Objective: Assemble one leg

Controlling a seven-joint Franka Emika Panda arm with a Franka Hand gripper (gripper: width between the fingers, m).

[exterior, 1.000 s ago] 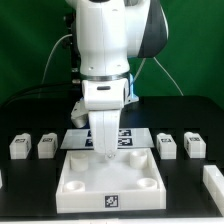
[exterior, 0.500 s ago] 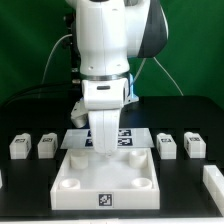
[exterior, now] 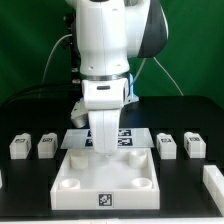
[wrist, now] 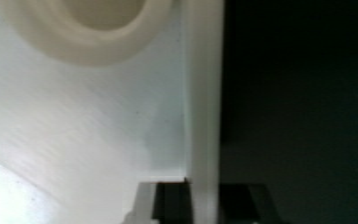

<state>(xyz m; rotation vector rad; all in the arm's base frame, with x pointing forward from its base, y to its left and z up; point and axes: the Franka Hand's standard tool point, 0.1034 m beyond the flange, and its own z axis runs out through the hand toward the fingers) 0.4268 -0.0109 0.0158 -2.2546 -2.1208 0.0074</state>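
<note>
White plastic with black-and-white tags, the four small cuboid legs (exterior: 47, 146) lie on the black worktop (exterior: 30, 120), two off each side of the hand (exterior: 104, 148) and well apart from it. The hand straddles a wall of the large white square plate (exterior: 110, 172). Its fingers (wrist: 158, 204) clamp that wall.

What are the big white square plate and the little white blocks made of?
The big white square plate looks like hard plastic, smooth and matte, with moulded-looking round sockets. Each little leg, like this one, seems the same white plastic; its black-and-white tags may be printed stickers, but that's unclear.
</note>
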